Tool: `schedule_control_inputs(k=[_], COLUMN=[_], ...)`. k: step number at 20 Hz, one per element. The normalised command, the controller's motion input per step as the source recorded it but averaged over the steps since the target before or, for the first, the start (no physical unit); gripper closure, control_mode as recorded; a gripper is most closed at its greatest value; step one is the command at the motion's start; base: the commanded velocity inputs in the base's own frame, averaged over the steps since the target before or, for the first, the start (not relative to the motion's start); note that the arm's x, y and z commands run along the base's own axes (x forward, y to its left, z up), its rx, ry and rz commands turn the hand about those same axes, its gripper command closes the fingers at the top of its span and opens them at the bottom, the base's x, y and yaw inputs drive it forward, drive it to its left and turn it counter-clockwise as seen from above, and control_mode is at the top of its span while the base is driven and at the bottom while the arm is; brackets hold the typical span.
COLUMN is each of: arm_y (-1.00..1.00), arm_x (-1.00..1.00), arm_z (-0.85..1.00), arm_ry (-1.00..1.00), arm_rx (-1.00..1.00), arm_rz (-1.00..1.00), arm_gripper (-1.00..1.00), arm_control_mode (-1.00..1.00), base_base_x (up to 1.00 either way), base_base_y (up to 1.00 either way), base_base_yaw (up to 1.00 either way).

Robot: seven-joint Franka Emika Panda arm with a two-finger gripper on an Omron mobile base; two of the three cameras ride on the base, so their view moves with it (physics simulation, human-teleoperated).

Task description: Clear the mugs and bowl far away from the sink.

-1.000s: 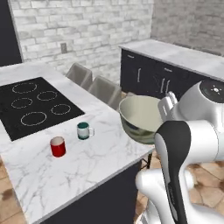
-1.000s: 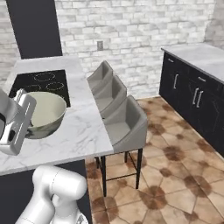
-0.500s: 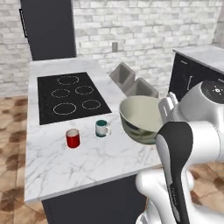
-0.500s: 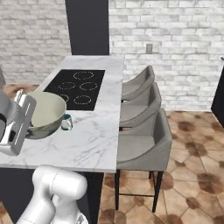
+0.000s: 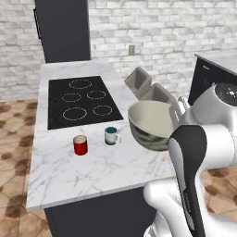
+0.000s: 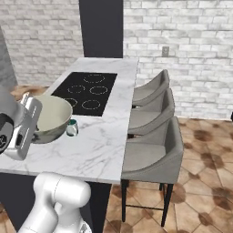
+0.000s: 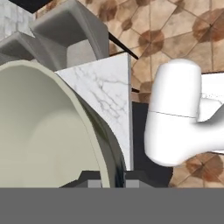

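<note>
While clamped on its rim, tool [image 7: 107, 183] with tilted bowl [image 5: 150, 122] above counter [image 5: 92, 176].

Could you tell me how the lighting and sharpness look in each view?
Left base view: even light, no visible shadows beside the red mug and the white mug. Right base view: flat and sharp, bowl evenly lit. Hand view: bowl rim dark-edged, nothing blurred.

Two mugs: red mug [image 5: 80, 145], teal-banded mug [image 5: 110, 135]; one bowl [image 5: 149, 122]; seemingly three chairs [image 6: 152, 150].
</note>
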Motion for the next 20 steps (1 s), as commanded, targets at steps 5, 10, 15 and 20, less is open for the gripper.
schedule_control_inputs(k=[5, 10, 15, 20], arm_y=[-0.68, -0.59, -0.34, -0.28], arm_x=[0.59, 0.39, 0.26, 0.28], arm_z=[-0.09, -0.12, -0.2, -0.35], arm_ry=[0.08, 0.03, 0.0, -0.01], arm_rx=[0.06, 0.01, 0.0, 0.0], arm_rz=[0.08, 0.13, 0.14, 0.19], arm_gripper=[1.0, 1.0, 1.0, 1.0], arm_control_mode=[-1.0, -1.0, -1.0, -1.0], base_base_x=[0.0, 0.0, 0.0, 0.0], base_base_y=[0.0, 0.0, 0.0, 0.0], base_base_yaw=[0.0, 0.0, 0.0, 0.0])
